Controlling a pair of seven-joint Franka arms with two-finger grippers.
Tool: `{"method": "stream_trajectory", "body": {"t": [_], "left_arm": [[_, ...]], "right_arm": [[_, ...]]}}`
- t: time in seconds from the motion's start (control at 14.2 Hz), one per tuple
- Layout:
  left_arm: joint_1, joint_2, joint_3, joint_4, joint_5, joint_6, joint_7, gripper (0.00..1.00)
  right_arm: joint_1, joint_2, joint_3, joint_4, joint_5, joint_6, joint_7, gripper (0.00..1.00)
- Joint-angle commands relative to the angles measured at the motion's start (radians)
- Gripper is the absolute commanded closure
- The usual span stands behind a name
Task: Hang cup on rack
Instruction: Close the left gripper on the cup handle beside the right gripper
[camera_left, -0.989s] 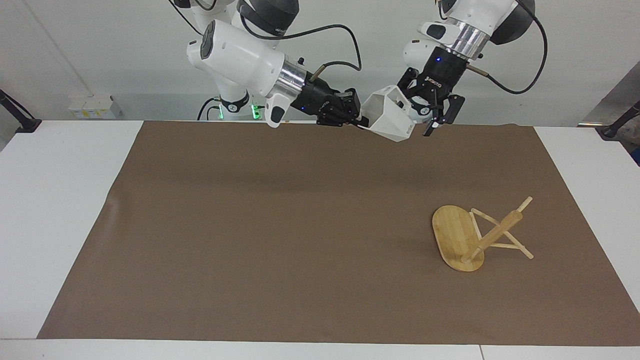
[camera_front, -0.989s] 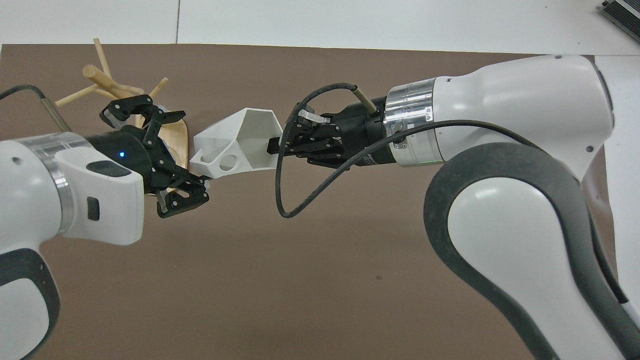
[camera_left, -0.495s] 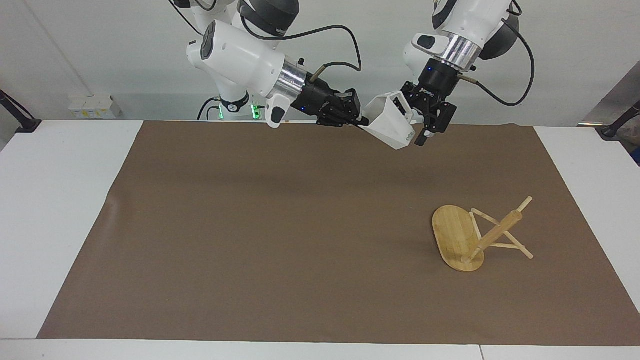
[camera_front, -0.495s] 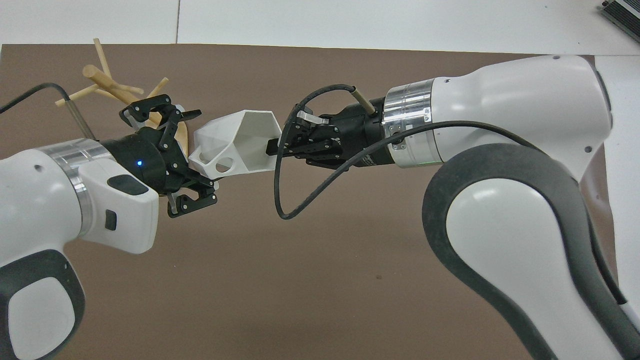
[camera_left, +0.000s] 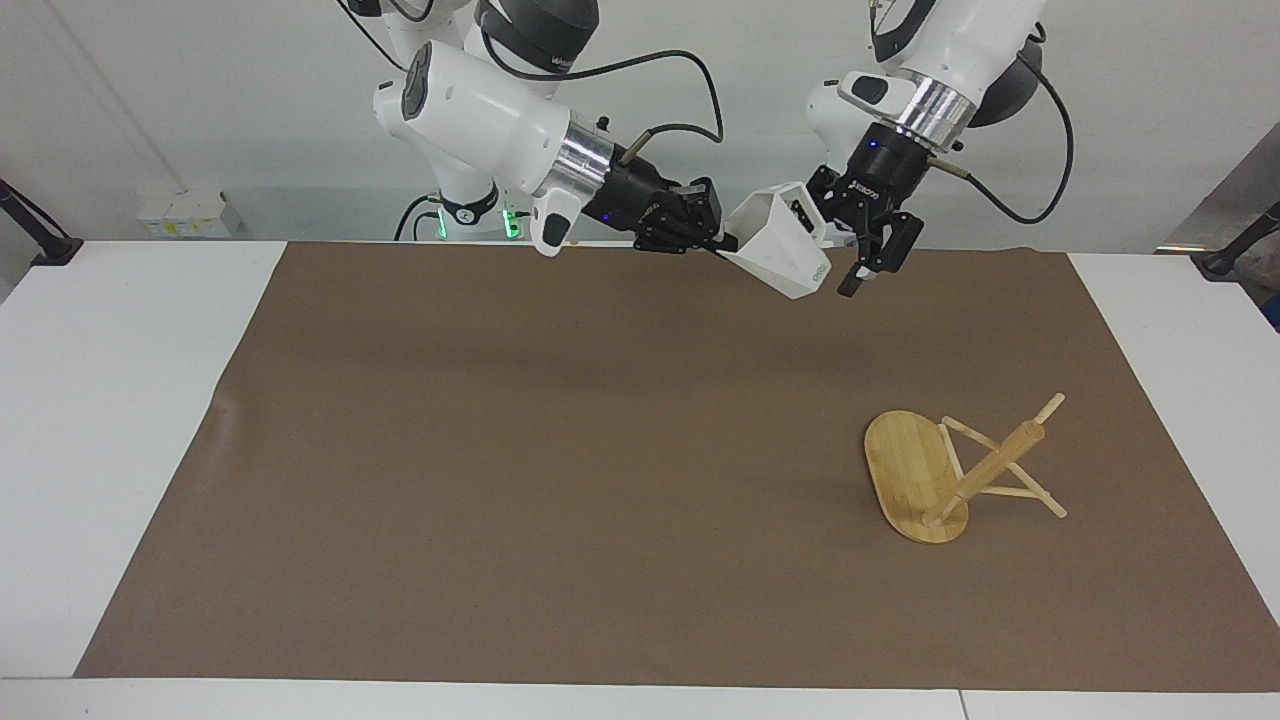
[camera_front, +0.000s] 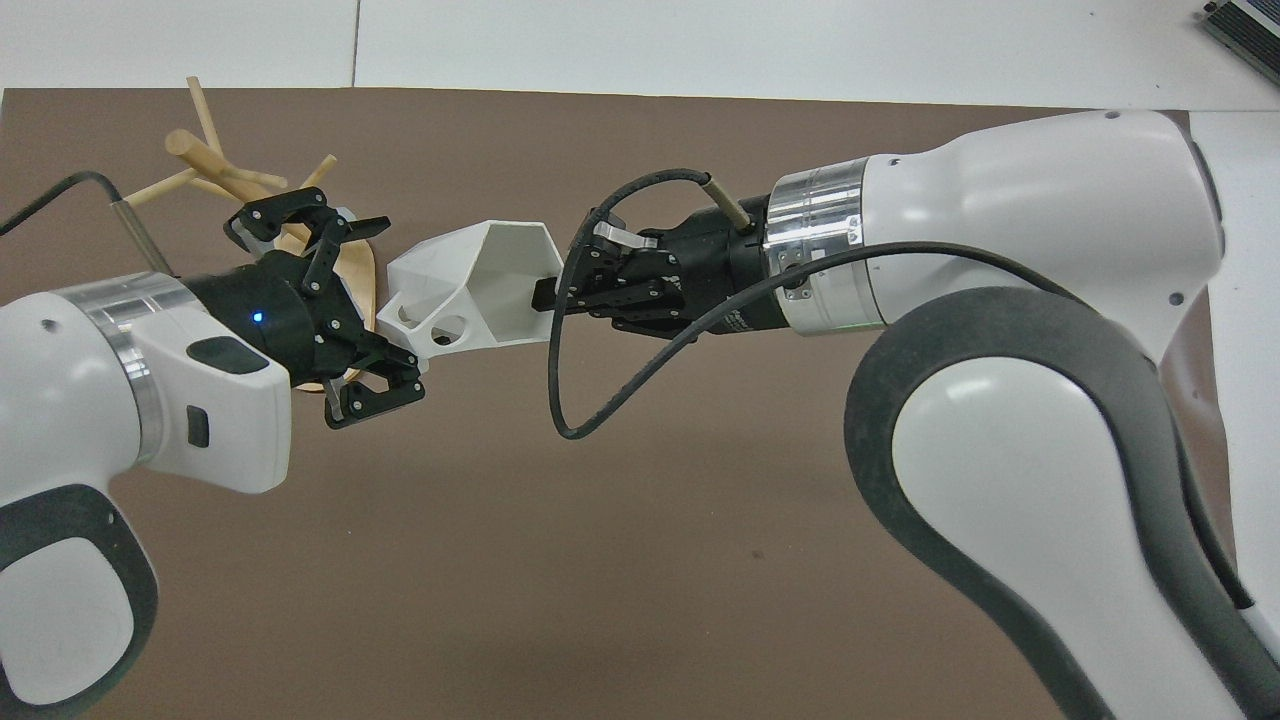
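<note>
The white faceted cup (camera_left: 785, 250) hangs in the air above the edge of the brown mat nearest the robots, and also shows in the overhead view (camera_front: 470, 280). My right gripper (camera_left: 722, 240) is shut on its rim, with the mouth turned toward that gripper (camera_front: 548, 295). My left gripper (camera_left: 832, 250) is open, and its fingers straddle the cup's base and handle end (camera_front: 385, 310). I cannot tell whether they touch it. The bamboo rack (camera_left: 915, 470) stands upright on the mat toward the left arm's end, partly hidden by the left gripper in the overhead view (camera_front: 205, 160).
A brown mat (camera_left: 560, 480) covers most of the white table (camera_left: 110, 420). Nothing else lies on it.
My left gripper has moved in around the cup's base end and turned its wrist. My right gripper has stayed still. The rack has not moved.
</note>
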Motion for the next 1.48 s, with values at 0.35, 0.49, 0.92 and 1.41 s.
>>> {"method": "stream_trajectory", "body": {"t": [0.35,0.49,0.92,1.41], "left_arm": [[-0.024,-0.023,-0.003,-0.044,-0.075,0.072,0.063,0.00],[-0.025,-0.023,-0.005,-0.044,-0.076,0.071,0.091,0.00],[-0.035,-0.021,-0.005,-0.038,-0.110,0.071,0.152,0.00],[-0.030,-0.021,-0.003,-0.038,-0.113,0.071,0.162,1.00]], "right_arm": [[-0.001,-0.004,0.002,-0.002,0.028,-0.003,0.009,1.00],[-0.001,-0.004,0.002,-0.002,0.028,-0.003,0.008,1.00],[-0.001,-0.004,0.002,-0.002,0.026,0.000,0.008,1.00],[-0.006,-0.006,0.002,-0.002,0.024,-0.004,0.006,1.00]]}}
